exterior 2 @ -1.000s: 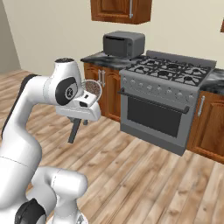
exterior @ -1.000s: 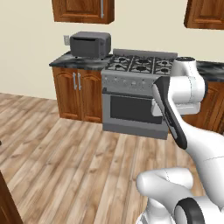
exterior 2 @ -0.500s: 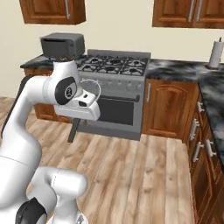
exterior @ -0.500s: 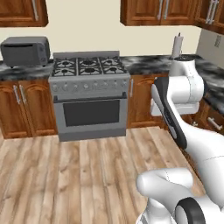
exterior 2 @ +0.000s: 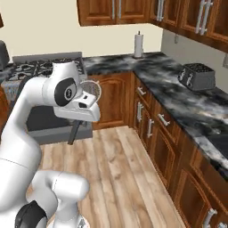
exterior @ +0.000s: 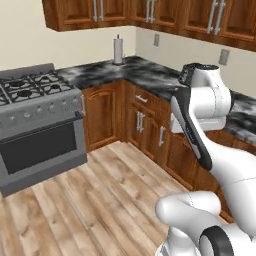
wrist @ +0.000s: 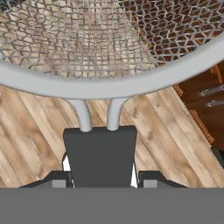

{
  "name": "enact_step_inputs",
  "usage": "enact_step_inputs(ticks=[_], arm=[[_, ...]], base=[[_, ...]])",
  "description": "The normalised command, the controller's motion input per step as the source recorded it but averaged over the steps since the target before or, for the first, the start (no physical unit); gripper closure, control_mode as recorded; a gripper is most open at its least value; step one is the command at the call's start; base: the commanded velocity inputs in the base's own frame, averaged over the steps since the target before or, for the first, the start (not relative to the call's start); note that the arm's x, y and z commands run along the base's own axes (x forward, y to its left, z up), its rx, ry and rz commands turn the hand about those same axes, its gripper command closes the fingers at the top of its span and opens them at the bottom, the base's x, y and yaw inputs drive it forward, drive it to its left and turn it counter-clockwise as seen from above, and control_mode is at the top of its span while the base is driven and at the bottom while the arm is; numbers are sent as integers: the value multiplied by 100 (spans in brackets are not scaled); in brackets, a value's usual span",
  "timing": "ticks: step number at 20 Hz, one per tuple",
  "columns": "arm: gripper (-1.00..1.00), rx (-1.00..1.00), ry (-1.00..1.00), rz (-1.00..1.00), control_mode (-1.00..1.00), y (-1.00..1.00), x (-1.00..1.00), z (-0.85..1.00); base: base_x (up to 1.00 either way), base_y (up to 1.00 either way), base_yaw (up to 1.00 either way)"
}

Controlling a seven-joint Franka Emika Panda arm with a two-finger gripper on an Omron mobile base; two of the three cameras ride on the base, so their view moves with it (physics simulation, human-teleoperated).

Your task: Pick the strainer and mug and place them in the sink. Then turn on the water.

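The strainer (wrist: 87,48) is a silvery wire-mesh bowl with a thick grey rim, and it spans the top of the hand view. Two thin wires run from the rim into its dark handle (wrist: 99,157). My gripper (wrist: 99,178) is shut on that handle, one fingertip on each side. In the right base view the strainer (exterior 2: 91,89) is held at chest height in front of the arm, over the wooden floor, with its handle (exterior 2: 74,132) pointing down. The mug is out of view. A dark patch at the counter's far right edge (exterior 2: 221,149) may be the sink; I cannot tell.
A stove (exterior: 35,125) stands at the left. Dark marbled counter (exterior 2: 178,89) runs around the corner over brown cabinets (exterior: 145,130). A paper towel roll (exterior 2: 138,44) and a dark toaster (exterior 2: 197,76) stand on it. Open wooden floor (exterior: 100,200) lies ahead.
The whole picture has shifted: the base has turned to the right, so the stove slid left and the corner counter came into view. The strainer stays in the gripper.
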Motion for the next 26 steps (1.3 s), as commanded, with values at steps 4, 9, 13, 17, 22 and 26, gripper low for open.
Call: enact_step_inputs(ticks=[4, 9, 13, 17, 22, 26], arm=[[100, 0, 0, 0, 100, 0, 0, 0], [100, 0, 0, 0, 100, 0, 0, 0], [100, 0, 0, 0, 100, 0, 0, 0], [100, 0, 0, 0, 100, 0, 0, 0], [100, 0, 0, 0, 100, 0, 0, 0], [100, 0, 0, 0, 100, 0, 0, 0]], base=[[0, 38, -84], [0, 25, -83], [1, 9, -68], [8, 0, -47], [21, 37, -22], [24, 78, -25]])
